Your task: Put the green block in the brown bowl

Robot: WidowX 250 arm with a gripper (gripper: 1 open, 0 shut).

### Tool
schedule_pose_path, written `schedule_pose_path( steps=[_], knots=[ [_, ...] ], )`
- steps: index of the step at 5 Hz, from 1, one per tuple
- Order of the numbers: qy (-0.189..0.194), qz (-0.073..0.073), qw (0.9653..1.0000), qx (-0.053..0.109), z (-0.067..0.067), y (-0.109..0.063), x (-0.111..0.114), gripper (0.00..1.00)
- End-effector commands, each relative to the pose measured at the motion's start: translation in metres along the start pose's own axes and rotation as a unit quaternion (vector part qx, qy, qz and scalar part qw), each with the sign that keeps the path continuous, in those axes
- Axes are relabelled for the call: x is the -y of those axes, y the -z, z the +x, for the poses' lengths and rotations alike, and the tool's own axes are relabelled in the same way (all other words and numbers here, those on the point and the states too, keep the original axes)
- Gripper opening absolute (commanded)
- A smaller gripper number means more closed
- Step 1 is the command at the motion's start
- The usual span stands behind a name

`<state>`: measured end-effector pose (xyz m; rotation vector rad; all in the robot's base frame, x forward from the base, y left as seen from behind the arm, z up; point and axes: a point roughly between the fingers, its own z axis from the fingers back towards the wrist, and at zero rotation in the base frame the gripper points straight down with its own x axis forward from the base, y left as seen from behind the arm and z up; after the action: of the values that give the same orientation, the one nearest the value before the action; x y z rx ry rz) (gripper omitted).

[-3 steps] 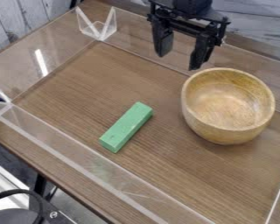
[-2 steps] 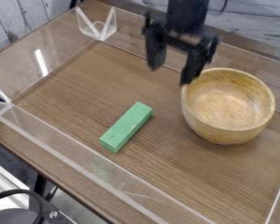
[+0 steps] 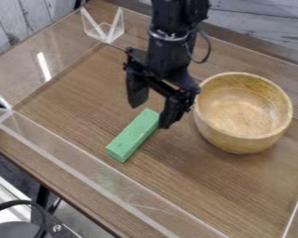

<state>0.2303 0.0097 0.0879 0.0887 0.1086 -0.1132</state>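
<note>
Behind the gripper (image 3: 155,103), green block (image 3: 134,136) end hidden

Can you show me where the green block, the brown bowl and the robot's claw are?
green block (image 3: 130,138), camera view, middle of its top face
brown bowl (image 3: 244,113), camera view, inside bottom
gripper (image 3: 156,100), camera view, between the open fingertips

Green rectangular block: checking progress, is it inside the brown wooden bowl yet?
No, the green rectangular block lies on the table, left of the empty brown wooden bowl.

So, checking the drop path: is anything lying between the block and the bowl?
Only bare tabletop lies there in the camera view, though the open claw hangs above the end of the block nearest the bowl.
</note>
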Motion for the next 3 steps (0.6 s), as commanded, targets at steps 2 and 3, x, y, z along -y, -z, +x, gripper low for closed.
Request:
schedule_pose_path(
  steps=[2,3],
  knots=[
    [-0.012,0.020,0.9992,0.032,-0.006,0.013,-0.015,1.00],
    [-0.013,0.022,0.9983,0.053,-0.007,0.024,-0.036,1.00]
  ],
)
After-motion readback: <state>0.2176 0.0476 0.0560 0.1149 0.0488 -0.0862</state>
